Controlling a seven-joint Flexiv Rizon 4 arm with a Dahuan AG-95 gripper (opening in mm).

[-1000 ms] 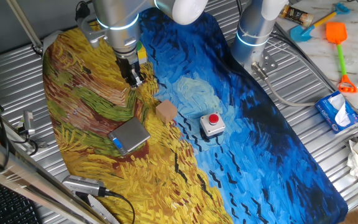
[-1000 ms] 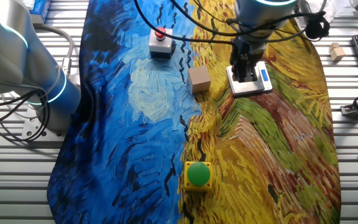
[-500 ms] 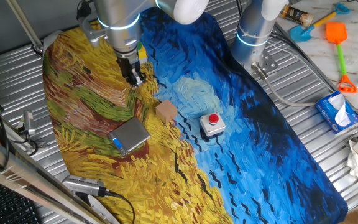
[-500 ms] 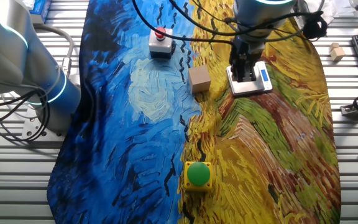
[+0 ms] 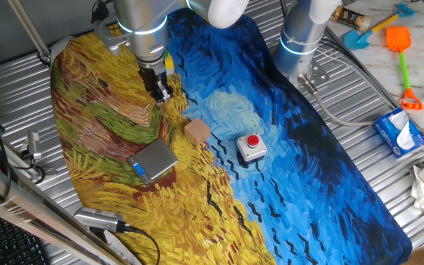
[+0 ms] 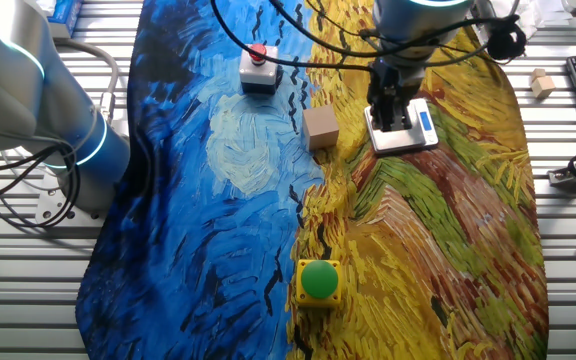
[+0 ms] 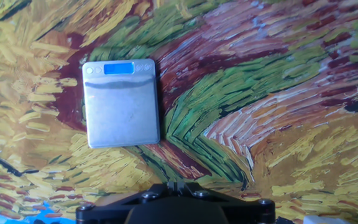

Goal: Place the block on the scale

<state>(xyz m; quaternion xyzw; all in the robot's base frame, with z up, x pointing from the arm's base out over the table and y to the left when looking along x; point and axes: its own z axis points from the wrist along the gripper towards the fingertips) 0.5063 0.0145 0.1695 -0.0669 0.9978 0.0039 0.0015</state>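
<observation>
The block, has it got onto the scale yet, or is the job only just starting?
Only starting. Nothing looks done: the block sits on the painted cloth, apart from the scale, whose metal top is bare in the hand view. The end effector hangs above the cloth holding nothing. Picking up the block and setting it on the scale are both left.

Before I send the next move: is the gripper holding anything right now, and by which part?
Nothing is held. The gripper hangs empty above the cloth, and the small light-tan wooden cube sits untouched on the cloth beside the flat grey metal-topped scale.
</observation>
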